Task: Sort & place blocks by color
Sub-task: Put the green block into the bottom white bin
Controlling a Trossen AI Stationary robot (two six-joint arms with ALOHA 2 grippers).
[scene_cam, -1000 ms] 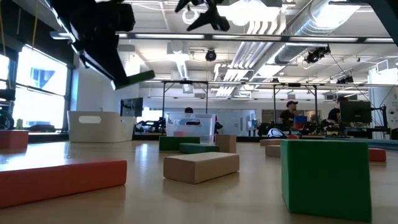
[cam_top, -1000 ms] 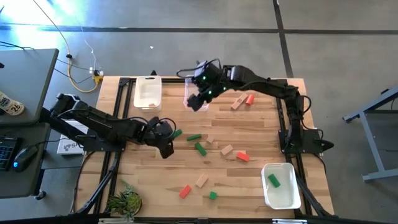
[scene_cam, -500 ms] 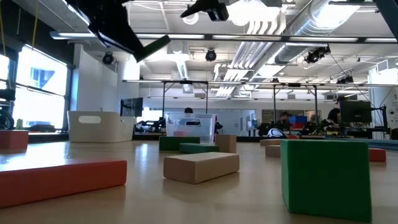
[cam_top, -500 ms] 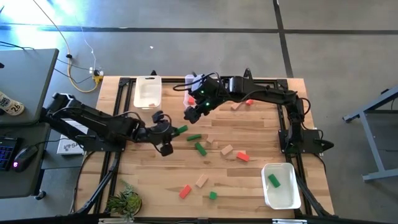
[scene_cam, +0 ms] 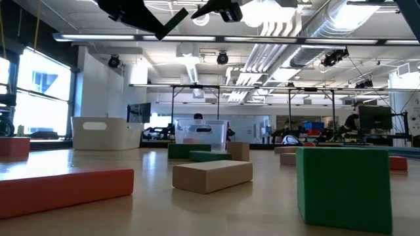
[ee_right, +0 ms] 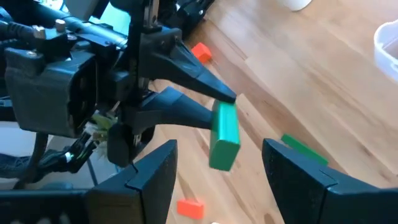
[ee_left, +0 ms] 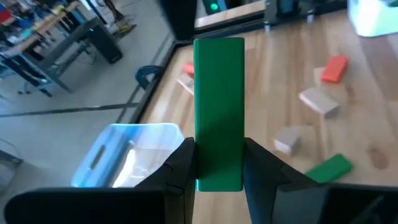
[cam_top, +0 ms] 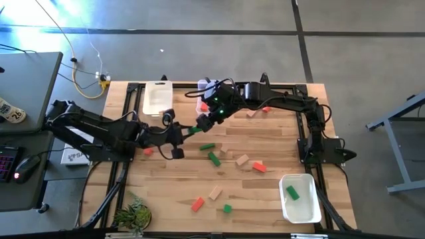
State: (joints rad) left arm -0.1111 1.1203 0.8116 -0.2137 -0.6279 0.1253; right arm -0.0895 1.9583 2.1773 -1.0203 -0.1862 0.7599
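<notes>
Sorting looks early: one green block (cam_top: 291, 192) sits in the white tub (cam_top: 300, 211) well away from both grippers, and roughly a dozen blocks are scattered on the table (cam_top: 265, 143). The left gripper (cam_top: 186, 132) is clamped on a green bar (cam_top: 195, 129) that sticks out past its fingertips, lifted off the table. The right gripper (cam_top: 208, 120) hangs just beside the bar's free end, jaws spread on either side of it, not touching. Likely a handover, not yet done.
</notes>
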